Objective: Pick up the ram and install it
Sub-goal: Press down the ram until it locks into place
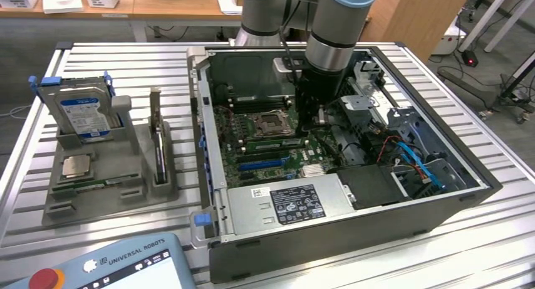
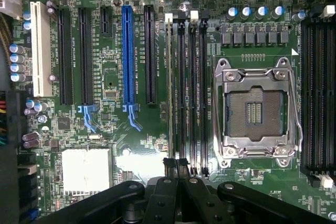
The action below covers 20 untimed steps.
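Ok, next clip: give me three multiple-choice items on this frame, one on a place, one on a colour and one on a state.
1. Where is the gripper?
A. Above the hard drive in the grey holder
B. Inside the open computer case, over the motherboard
C. Over the teach pendant

2. What colour is the long slot that stands between black expansion slots?
A. Red
B. Yellow
C. Blue

3. What state is the processor socket in?
A. Empty, contacts bare
B. Holding a silver chip
C. Covered by a cooler

Answers:
1. B: the arm reaches down into the computer case, and the gripper hangs over the motherboard.
2. C: the slot is bright blue in the wrist view.
3. A: the processor socket shows its bare contact field inside the metal frame.
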Available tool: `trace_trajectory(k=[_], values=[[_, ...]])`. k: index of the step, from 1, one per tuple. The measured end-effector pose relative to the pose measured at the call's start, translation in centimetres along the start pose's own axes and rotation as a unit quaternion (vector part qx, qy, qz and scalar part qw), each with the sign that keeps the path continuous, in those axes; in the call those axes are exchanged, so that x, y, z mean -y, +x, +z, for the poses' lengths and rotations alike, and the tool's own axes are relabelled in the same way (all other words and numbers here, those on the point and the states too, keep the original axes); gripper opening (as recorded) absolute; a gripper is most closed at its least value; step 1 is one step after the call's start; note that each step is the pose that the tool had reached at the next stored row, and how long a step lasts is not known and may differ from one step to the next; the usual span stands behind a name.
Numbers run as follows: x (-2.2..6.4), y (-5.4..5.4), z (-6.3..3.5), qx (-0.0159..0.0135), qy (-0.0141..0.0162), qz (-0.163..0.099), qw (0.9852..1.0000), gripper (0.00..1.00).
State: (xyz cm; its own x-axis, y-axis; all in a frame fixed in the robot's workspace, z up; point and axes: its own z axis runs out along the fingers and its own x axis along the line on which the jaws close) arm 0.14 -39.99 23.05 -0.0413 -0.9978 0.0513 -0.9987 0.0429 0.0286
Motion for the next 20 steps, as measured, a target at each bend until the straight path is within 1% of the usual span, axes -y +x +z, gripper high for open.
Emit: trace_trajectory(k=[7,11,16,20], values=[[-0.22,0.0,-0.51,0.0000,0.0001,0.000,1.0000,0.10],[-0.55,0.1,-0.65,0.0000,0.0011,0.000,1.0000,0.10],[-1.29,0.1,-0.82,0.0001,0.0042,0.000,1.0000,0.10],[-2.03,0.1,-0.88,0.0004,0.0082,0.000,1.0000,0.10]])
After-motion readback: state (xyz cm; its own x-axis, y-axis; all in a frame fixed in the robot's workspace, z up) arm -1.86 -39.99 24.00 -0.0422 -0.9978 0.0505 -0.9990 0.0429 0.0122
